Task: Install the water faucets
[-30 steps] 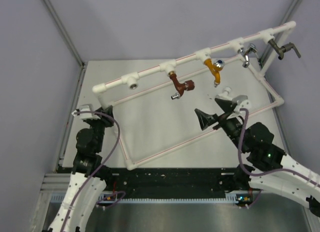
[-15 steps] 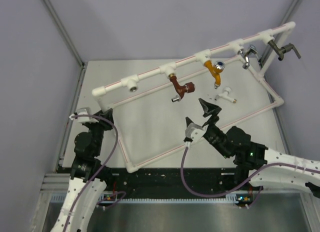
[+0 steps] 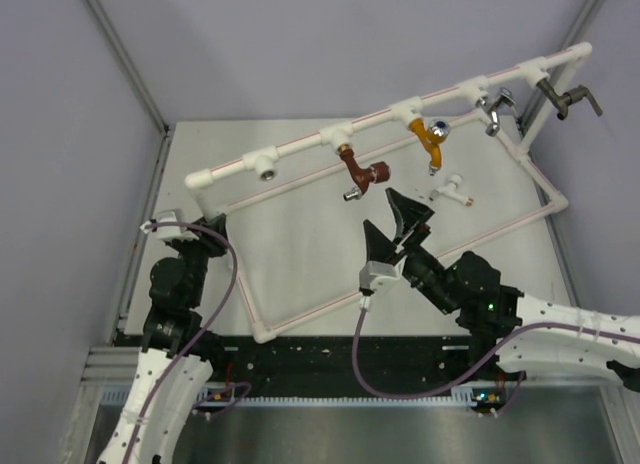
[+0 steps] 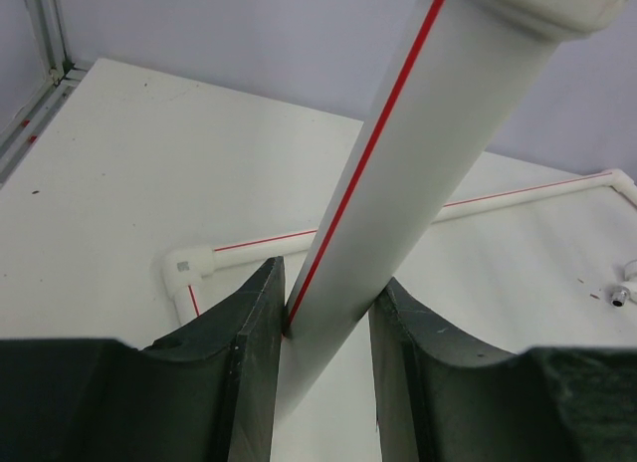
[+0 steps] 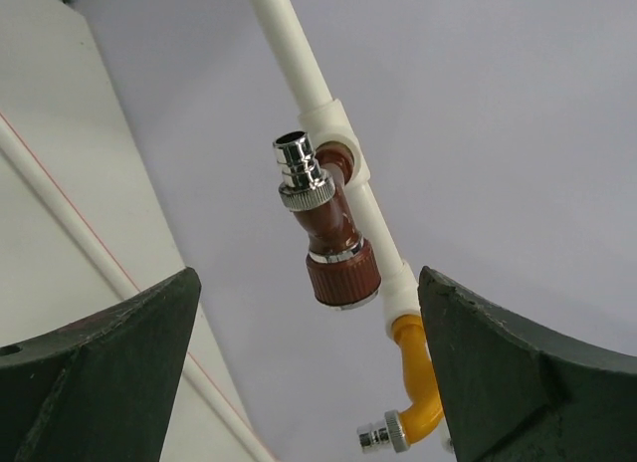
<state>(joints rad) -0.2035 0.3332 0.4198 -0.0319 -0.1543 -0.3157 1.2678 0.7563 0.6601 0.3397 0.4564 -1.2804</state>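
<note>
From above, you see a white pipe frame (image 3: 300, 146) of smooth plastic tube standing on the pale desk (image 3: 290, 254). Four faucets hang from its top rail toward the far right corner: a reddish-brown faucet (image 3: 358, 172), a yellow faucet (image 3: 430, 140), a chrome faucet (image 3: 495, 109) and a dark lever faucet (image 3: 566, 97). A small white faucet (image 3: 452, 189) lies loose on the desk near the right edge. One tee socket (image 3: 265, 167) on the rail is bare, probably where it belongs. Your left gripper (image 3: 200, 227) holds the frame's left upright, likely to steady it. Your right gripper (image 3: 390, 224) hovers near the reddish-brown faucet.

From the left wrist, the dark matte fingers (image 4: 249, 352) are clamped on a red-striped upright of the frame (image 4: 398, 183).

From the right wrist, the fingers (image 5: 100, 362) stand wide apart and empty. They frame the reddish-brown faucet (image 5: 328, 233), with its glossy body and ridged chrome tip, perhaps to tighten it.
</note>
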